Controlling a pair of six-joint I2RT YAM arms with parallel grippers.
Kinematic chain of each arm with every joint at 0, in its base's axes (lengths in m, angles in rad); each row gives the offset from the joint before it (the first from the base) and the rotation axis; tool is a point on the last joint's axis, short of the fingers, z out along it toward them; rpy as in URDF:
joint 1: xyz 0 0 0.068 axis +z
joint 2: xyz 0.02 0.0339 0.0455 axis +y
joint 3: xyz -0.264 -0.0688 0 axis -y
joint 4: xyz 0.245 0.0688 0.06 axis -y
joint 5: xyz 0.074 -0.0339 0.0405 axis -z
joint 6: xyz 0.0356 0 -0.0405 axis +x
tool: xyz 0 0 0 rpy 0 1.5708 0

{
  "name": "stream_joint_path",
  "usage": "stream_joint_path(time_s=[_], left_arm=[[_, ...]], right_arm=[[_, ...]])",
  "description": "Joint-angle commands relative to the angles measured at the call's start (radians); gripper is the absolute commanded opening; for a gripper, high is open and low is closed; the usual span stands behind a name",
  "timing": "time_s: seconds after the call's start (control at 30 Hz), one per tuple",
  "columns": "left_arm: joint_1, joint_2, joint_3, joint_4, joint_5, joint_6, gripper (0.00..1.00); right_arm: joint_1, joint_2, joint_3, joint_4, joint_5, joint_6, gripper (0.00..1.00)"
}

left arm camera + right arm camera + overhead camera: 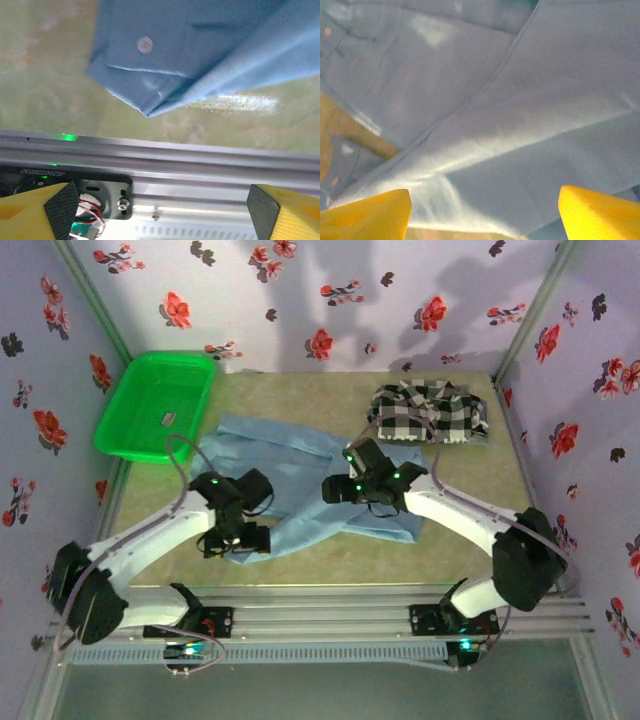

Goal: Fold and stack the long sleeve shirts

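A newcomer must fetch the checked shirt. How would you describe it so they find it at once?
Start at the olive table inside the flowered walls, then go to its far right corner. There lies the checked shirt, gathered in a compact bundle. Its black-and-white squares set it apart from the plain light blue shirt spread mid-table and the green basket at far left.

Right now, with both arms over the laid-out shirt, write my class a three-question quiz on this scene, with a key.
1. True or false: the black-and-white checked shirt lies inside the green basket.
2. Which garment lies beneath the right gripper? A) light blue shirt B) checked shirt C) a towel
3. Are the left gripper fingers apart or closed?
Key: 1 false, it lies on the table, far right; 2 A; 3 apart, holding nothing.
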Motion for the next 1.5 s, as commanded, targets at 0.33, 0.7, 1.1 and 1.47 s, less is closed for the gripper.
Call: stream_joint_path(time_s=[0.33, 0.7, 1.1, 1.47], left_arm=[[-0.023, 0.328, -0.005, 0.154, -0.019, 0.200, 0.81], [0.039, 0.439, 0.052, 0.208, 0.005, 0.264, 0.04], [0.073, 0.197, 0.190, 0.060, 0.461, 0.236, 0.00], [0.139, 0.231, 0.133, -0.070, 0.534, 0.364, 0.00]], right_arm=[[0.006, -0.169, -0.170, -0.069, 0.050, 0.039, 0.79], [0.006, -0.198, -0.182, -0.058, 0.076, 0.083, 0.79], [0.004, -0.186, -0.220, -0.052, 0.121, 0.104, 0.80], [0.004, -0.064, -0.200, 0.020, 0.103, 0.116, 0.80]])
